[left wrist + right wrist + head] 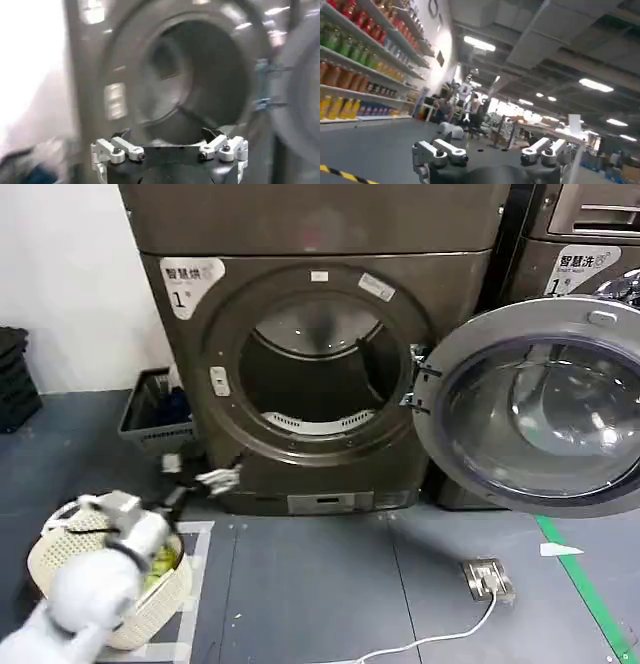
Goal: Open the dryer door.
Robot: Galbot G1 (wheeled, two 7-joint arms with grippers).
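I judge the dryer door (535, 409) (already swung wide) rigid and heavy on its hinge, best taken at its rim, while my left gripper (170, 150) hangs open and empty, as does the right gripper (490, 152).

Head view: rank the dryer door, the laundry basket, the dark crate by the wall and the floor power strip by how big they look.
1. Dryer door, swung fully open.
2. Laundry basket, partly hidden by the left arm and nearer the camera, so unsure.
3. Dark crate.
4. Power strip.
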